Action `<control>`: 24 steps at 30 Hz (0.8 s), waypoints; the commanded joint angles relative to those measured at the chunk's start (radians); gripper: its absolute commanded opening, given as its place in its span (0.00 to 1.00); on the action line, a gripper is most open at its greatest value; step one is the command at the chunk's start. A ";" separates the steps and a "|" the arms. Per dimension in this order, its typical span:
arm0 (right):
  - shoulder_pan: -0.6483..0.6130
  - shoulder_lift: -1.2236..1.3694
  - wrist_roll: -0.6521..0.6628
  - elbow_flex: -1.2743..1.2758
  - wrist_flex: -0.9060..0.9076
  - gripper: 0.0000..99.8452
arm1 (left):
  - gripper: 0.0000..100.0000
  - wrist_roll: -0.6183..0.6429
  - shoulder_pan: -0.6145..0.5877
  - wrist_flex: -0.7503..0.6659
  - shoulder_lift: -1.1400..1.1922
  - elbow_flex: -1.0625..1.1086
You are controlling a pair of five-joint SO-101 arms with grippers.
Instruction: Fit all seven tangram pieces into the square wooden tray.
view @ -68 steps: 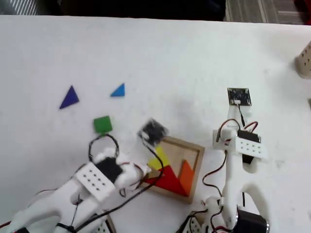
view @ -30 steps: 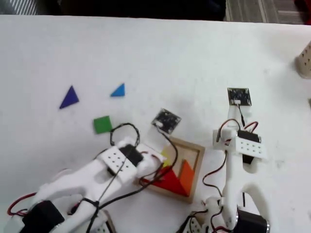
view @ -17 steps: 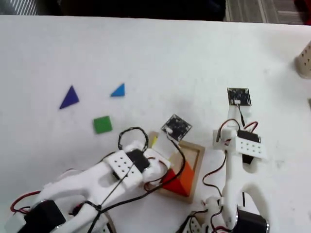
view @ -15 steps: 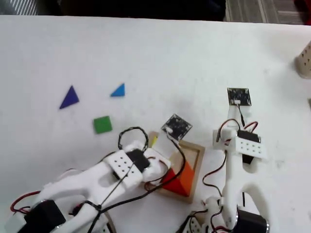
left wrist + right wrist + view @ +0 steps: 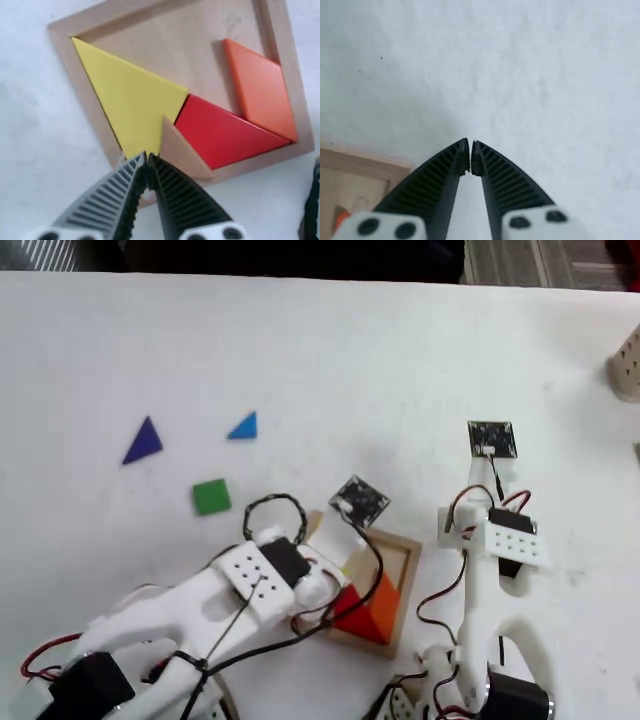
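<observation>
The square wooden tray (image 5: 410, 562) lies near the table's front, between the two arms. In the left wrist view the tray (image 5: 90, 95) holds a yellow triangle (image 5: 130, 97), a red triangle (image 5: 220, 137) and an orange parallelogram (image 5: 260, 92), with a small wood-coloured triangle between and partly over yellow and red. My left gripper (image 5: 147, 159) is shut, its tips at the yellow triangle's near corner by the rim. A purple triangle (image 5: 143, 440), a blue triangle (image 5: 243, 426) and a green square (image 5: 211, 496) lie loose at the left. My right gripper (image 5: 470, 149) is shut over bare table beside a tray corner (image 5: 365, 162).
The left arm (image 5: 200, 615) and its cables cover the tray's left side in the high view. The right arm (image 5: 500, 540) stands just right of the tray. A pale object (image 5: 627, 365) sits at the right edge. White table stretches behind the loose pieces.
The left arm swung right from beside the tray to over its left part, then eased back slightly. The loose pieces and the right arm stayed put.
</observation>
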 commanded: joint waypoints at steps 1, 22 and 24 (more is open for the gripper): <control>-0.012 -0.022 0.009 -0.026 -0.012 0.02 | 0.02 -0.055 -0.001 0.011 -0.053 0.005; -0.021 -0.022 0.009 -0.026 -0.012 0.02 | 0.02 -0.074 0.174 -0.086 -0.320 0.273; -0.021 -0.022 0.009 -0.026 -0.012 0.02 | 0.02 -0.103 0.248 -0.087 -0.320 0.282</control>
